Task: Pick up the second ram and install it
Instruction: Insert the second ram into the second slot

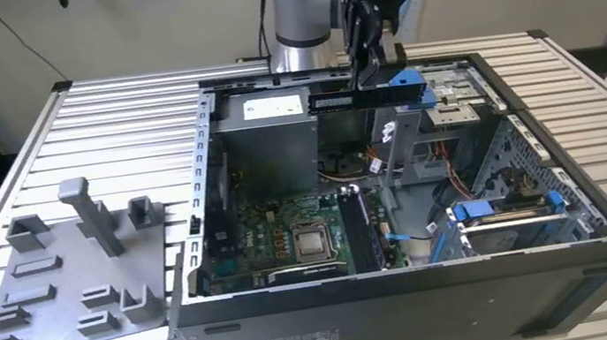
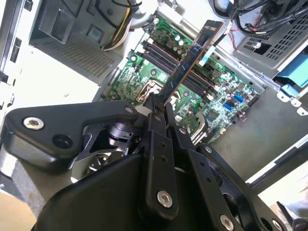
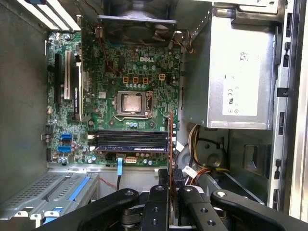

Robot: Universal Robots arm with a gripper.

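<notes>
Clamping the slim dark second ram (image 2: 192, 57), the black tool (image 2: 159, 102) holds it above the green motherboard (image 3: 110, 72) inside the open black computer case (image 1: 419, 314); pickup looks done, slotting in not yet.

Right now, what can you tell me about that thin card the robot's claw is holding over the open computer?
The second ram is a slim, flat, dark board, long and narrow, with small chips on its face and a strip of contacts along one long edge. The gripper is shut on its flat faces. It hangs level in the air at the top of the open computer case, above the green motherboard and not in any slot. Nothing else seems to touch it.
</notes>
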